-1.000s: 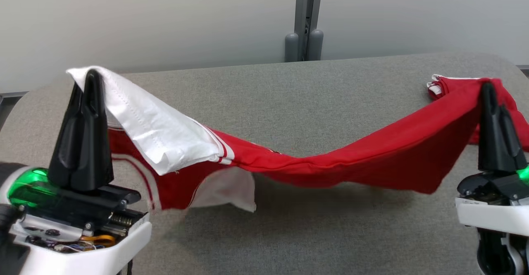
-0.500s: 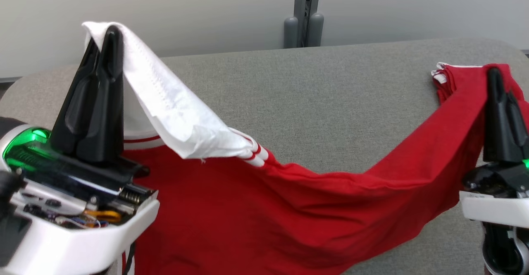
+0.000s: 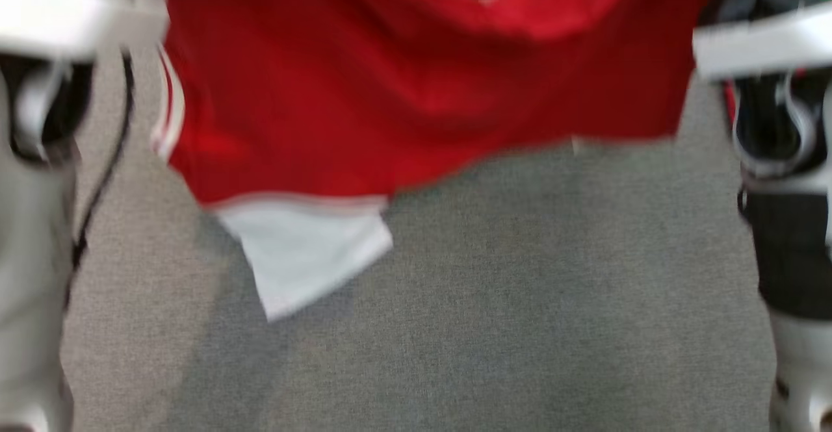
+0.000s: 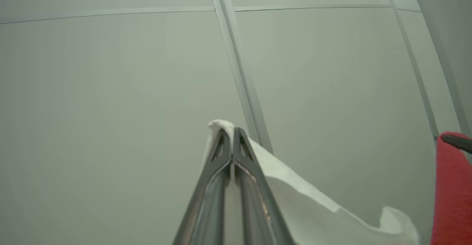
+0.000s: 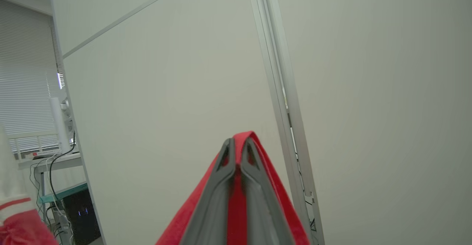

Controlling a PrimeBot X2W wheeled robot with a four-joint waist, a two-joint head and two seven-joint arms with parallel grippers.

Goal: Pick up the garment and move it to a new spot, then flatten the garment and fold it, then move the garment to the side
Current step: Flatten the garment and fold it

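A grey woven-fabric bench spreads beneath the work. Behind it stand pale wall panels joined by a thin metal upright strip. At its left edge the right wrist view adds a slatted window blind and a dark box with small lights. In the head view, which is blurred, the hanging cloth itself screens the far side of the bench.

The red jersey-knit garment with white stripes hangs in the air above the bench. It is stretched like a curtain between the arms' white wrist housings, left and right. Its white sleeve dangles lowest; the blur does not let me tell whether it brushes the bench. The left gripper has its fingers pressed together on a white fold of the garment, which drapes away toward the lower right of that view. The right gripper is pinching a red fold that pokes just above its fingertips.

The head view gives the garment's whole spread and lower hem, while the wrist views give the two pinch points up close. At the right edge of the left wrist view a red fold hangs beneath a dark pointed tip. The right wrist view catches white and red cloth at its lower left corner.
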